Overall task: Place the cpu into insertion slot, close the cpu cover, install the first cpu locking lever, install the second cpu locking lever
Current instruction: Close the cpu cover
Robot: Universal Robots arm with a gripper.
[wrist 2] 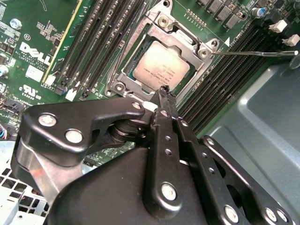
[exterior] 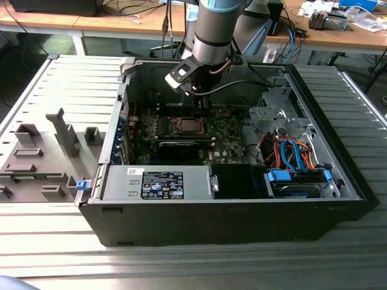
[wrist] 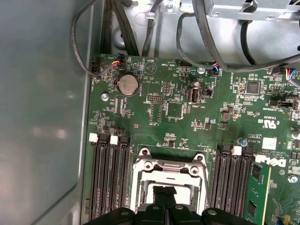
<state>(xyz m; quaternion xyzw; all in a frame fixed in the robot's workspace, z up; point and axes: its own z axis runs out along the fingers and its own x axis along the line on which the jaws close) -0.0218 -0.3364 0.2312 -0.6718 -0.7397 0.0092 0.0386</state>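
Already your small square cpu with the silver-grey metal top (wrist 2: 161,65) lies flat in the metal-rimmed square insertion slot (wrist 2: 123,86), and the thin silvery windowed cpu cover (wrist 2: 132,58) lies down around it. Your black gripper (wrist 2: 164,93) is pinched together on nothing, its tip at the cover's edge, probably so that one narrow point can press there. The thin steel locking lever (wrist 2: 253,53) juts out sideways, apparently unlatched.

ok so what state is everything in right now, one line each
cpu: seated, showing through the cover's window
cpu cover: closed flat over the cpu
locking lever: swung out sideways, not latched
gripper: shut, empty, tip at the cover's edge
memory module: plugged in upright
computer case: lying down, side open
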